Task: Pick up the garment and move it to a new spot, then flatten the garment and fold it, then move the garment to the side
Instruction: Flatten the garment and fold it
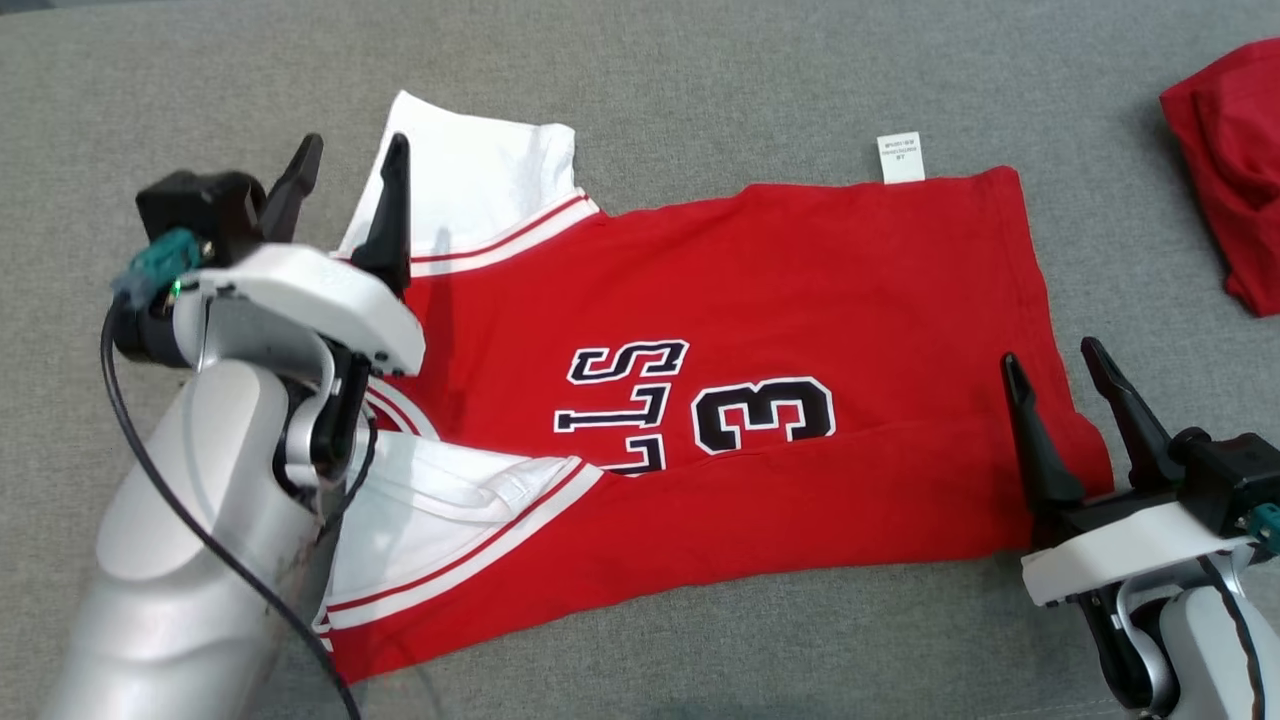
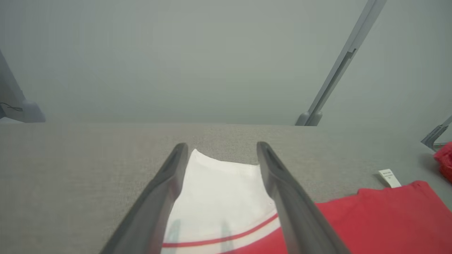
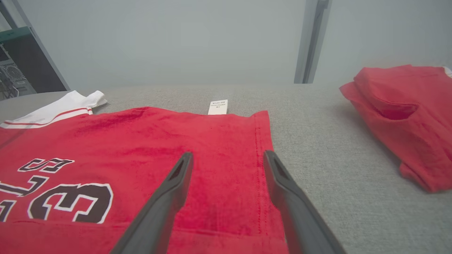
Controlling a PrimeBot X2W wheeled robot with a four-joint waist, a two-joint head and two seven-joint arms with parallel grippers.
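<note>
The garment (image 1: 720, 330) is a red jersey with white sleeves, black lettering and a "3". It lies spread on the grey surface, its near long edge folded over; a white tag sticks out of its far edge. My left gripper (image 1: 352, 155) hovers open over the far white sleeve (image 2: 219, 190), nothing between its fingers. My right gripper (image 1: 1055, 362) stands open above the garment's hem (image 3: 229, 176) at the right end, holding nothing.
A second red cloth (image 1: 1230, 170) lies bunched at the far right of the grey surface (image 1: 700, 60); it also appears as a red cloth (image 3: 406, 116) in the right wrist view. Slanted metal posts (image 2: 339, 67) rise beyond the table's far edge.
</note>
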